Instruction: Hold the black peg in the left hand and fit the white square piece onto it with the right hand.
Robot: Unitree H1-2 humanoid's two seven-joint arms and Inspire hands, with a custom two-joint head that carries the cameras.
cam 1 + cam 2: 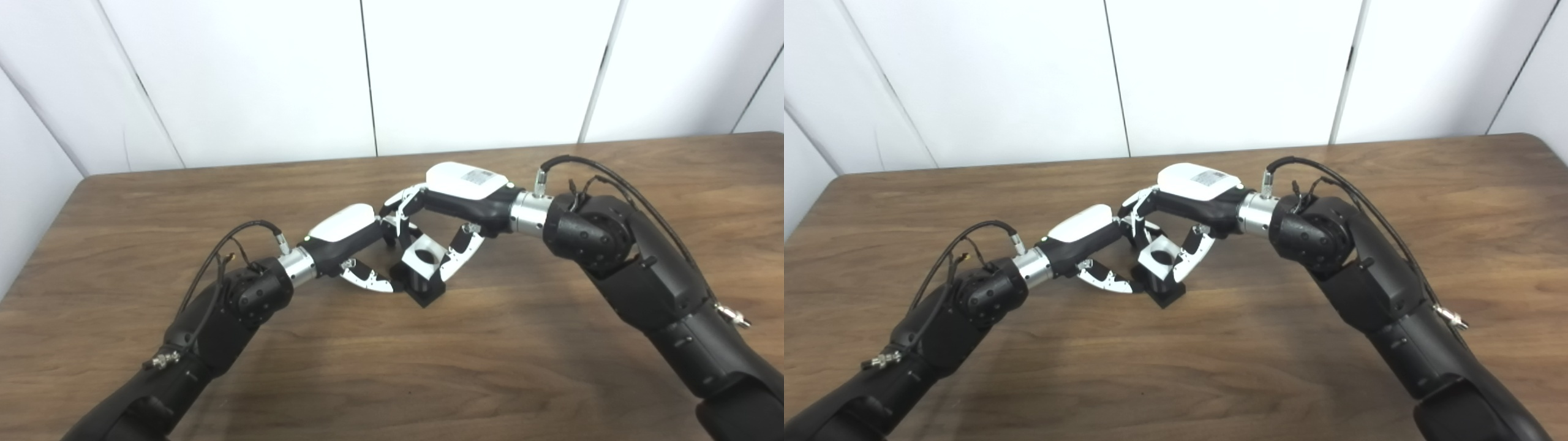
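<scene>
On the brown wooden table point(551, 367), seen from the left eye view, the two hands meet near the middle. The left hand point(352, 245) comes in low from the left, and its fingers point(367, 280) reach to the black peg point(422, 288) and close on its left side. The black peg stands with its square foot down on the table. The white square piece point(422, 257) sits on top of the peg, tilted a little, and its round hole faces up. The right hand point(456, 205) comes from the right, with one finger pressed on the right edge of the white piece and the others curled over the far side, but it is not yet clamped on the piece. From the right eye view, the same things show a bit more to the left. The left hand point(1084, 236) grips the black peg point(1162, 285), and the right hand point(1191, 199) is still part open around the white square piece point(1160, 256) sitting on it. White wall panels point(1225, 73) stand behind the table point(1213, 380).
</scene>
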